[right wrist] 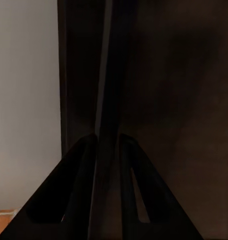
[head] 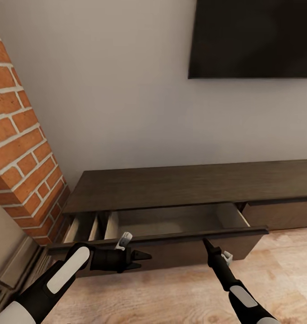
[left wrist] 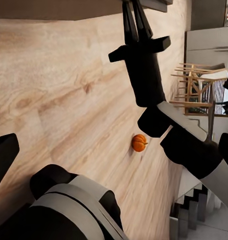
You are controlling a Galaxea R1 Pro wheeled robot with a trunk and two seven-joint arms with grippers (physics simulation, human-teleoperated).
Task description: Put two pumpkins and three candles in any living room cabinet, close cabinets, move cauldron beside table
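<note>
Risk at this step is slippage: your right gripper (head: 206,243) pinches only the thin top edge of the pulled-out drawer front of the long low dark-brown wood cabinet (head: 189,184), so an angled pull may strip the fingers (right wrist: 83,175) off. The drawer's tan interior holds nothing visible. Your left gripper (head: 142,256), jaws spread and carrying nothing, hangs before the drawer front. One small round orange ribbed pumpkin (left wrist: 139,143) lies on the light wood-plank floor (left wrist: 68,100), apart from the cabinet.
</note>
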